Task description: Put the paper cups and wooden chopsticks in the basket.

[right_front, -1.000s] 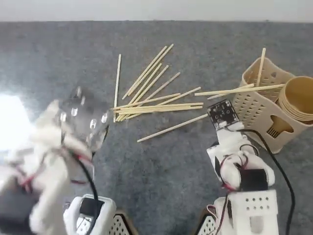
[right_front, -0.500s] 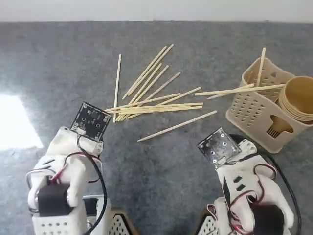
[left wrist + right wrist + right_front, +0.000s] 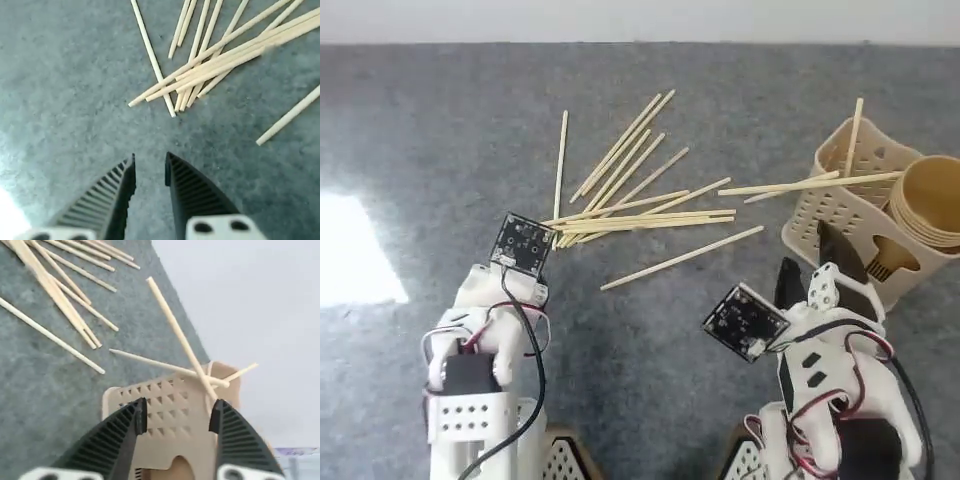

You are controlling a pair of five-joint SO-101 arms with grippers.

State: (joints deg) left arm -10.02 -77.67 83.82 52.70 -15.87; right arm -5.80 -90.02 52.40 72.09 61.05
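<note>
We note pale, slender wooden chopsticks (image 3: 650,218) scattered (several overlapping); left gripper (image 3: 150,158) jaws barely parted, right gripper (image 3: 179,405) jaws spread.

beige perforated basket (image 3: 832,226); pale chopsticks (image 3: 640,218); grey mat (image 3: 440,130).

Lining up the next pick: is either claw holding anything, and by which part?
Nothing is held. The left claw is empty near the chopsticks; the right claw is open and empty facing the basket.
</note>
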